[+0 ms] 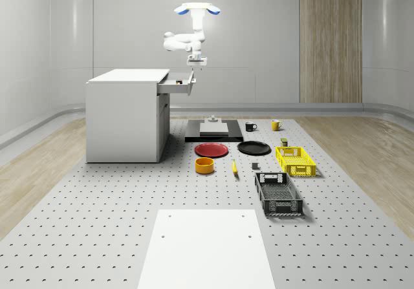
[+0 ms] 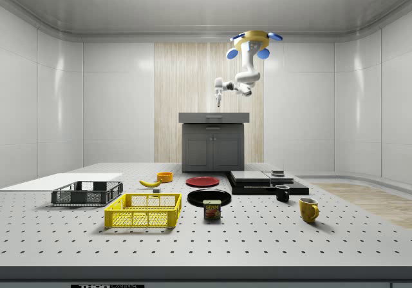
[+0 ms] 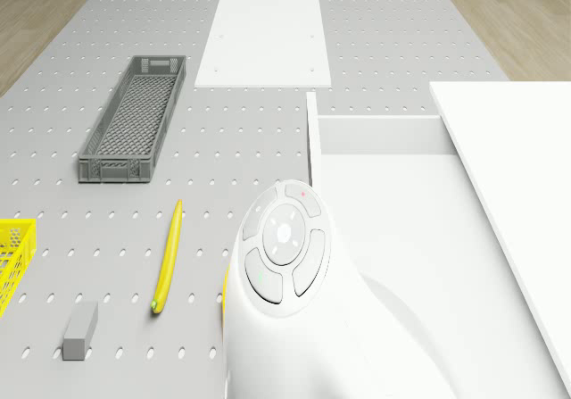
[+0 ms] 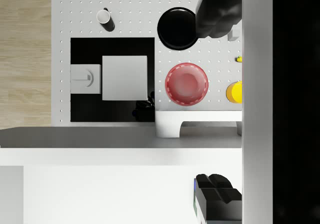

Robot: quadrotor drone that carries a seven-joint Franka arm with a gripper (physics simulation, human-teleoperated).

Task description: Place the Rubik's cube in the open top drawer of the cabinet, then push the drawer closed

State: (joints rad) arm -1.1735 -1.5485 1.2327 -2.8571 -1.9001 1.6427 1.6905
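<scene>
The drone (image 1: pixel 198 8) hovers above and just in front of the white cabinet (image 1: pixel 126 117), also in the side view (image 2: pixel 214 143). Its arm hangs down, and the gripper (image 1: pixel 196 61) is a little above the front of the open top drawer (image 1: pixel 178 84). In the wrist view the gripper (image 4: pixel 217 106) is open, its dark fingers (image 4: pixel 216 196) wide apart with nothing between them, over the drawer's front panel (image 4: pixel 120 136). A small dark object (image 1: pixel 176 81) lies inside the drawer; I cannot tell whether it is the Rubik's cube. A thin blue-green edge (image 4: pixel 195 191) shows beside one finger.
On the floor in front of the cabinet are a black slab with a grey block (image 1: pixel 213 129), a red plate (image 1: pixel 211 149), a black plate (image 1: pixel 253 147), an orange bowl (image 1: pixel 204 165), a banana (image 3: pixel 167 256), a yellow crate (image 1: pixel 295 160), a grey crate (image 1: pixel 278 194) and two mugs (image 1: pixel 251 127).
</scene>
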